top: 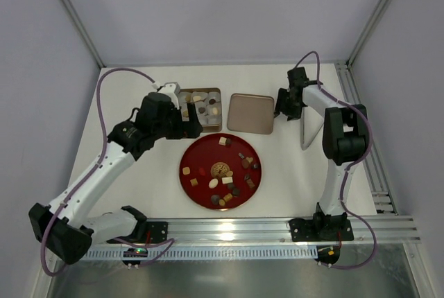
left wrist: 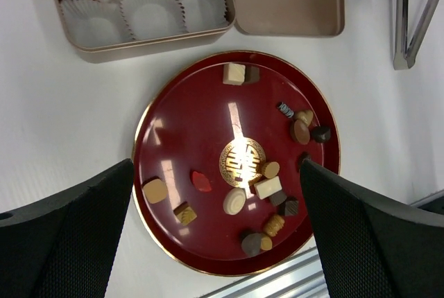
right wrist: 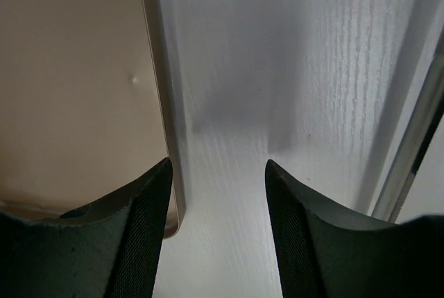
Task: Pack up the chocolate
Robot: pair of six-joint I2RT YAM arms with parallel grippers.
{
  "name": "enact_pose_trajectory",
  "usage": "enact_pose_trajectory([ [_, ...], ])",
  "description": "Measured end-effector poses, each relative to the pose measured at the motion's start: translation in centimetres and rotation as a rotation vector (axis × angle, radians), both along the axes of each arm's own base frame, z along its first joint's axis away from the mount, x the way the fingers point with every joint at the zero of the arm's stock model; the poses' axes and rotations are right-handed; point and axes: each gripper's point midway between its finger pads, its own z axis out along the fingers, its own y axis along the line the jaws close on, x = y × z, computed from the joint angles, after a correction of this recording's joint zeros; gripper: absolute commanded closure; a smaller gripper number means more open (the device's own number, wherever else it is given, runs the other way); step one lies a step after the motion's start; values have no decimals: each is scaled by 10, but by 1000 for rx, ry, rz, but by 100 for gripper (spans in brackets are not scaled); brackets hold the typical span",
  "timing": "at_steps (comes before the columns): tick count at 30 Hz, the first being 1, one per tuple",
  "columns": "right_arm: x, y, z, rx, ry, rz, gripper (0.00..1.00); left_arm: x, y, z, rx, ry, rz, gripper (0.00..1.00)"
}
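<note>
**A:** Where is the chocolate (left wrist: 234, 73)?

**B:** Most of it lies loose on the red plate (top: 201, 154), in the middle of the table (top: 284, 173). The pieces are dark, tan and cream, with one red one, and they sit thicker on the plate's right half. A cream square lies against a dark piece near the far rim.

**A:** Any in the box (left wrist: 152, 44)?

**B:** A few. The left wrist view shows a tan piece, a dark one and a cream one in the far row of paper cups (left wrist: 149, 17). The three cups of the near row hold nothing. The box stands just beyond the plate, towards the left, with a strip of table between them.

**A:** And the lid (top: 251, 113)?

**B:** It lies flat on the table, just right of the box.

**A:** What about the left claw (left wrist: 215, 163)?

**B:** It hangs by the near side of the box, above the table. Its fingers are spread wide with nothing in them, and its own camera sees the plate between them.

**A:** And the right claw (right wrist: 218, 163)?

**B:** It is down at the lid's right edge. The fingers stand apart, with bare table between them. One finger is right at the lid's rim, but I cannot tell whether it touches. It grips nothing.
</note>
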Motion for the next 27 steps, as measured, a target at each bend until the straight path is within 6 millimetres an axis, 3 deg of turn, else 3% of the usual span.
enact_pose_trajectory([
  [4, 2, 6, -3, 9, -4, 6, 43, 13, -21, -10, -25, 57, -38, 1],
  [10, 9, 11, 0, 21, -36, 0, 43, 32, -44, -8, -56, 79, -82, 2],
  [16, 18, 18, 0, 19, -44, 4, 60, 53, -67, -16, -82, 101, -117, 3],
  [25, 25, 25, -14, -9, -26, 13, 69, 76, -95, -46, -106, 171, -156, 7],
  [27, 24, 27, -16, -21, -24, 16, 80, 82, -103, -52, -116, 184, -168, 9],
])
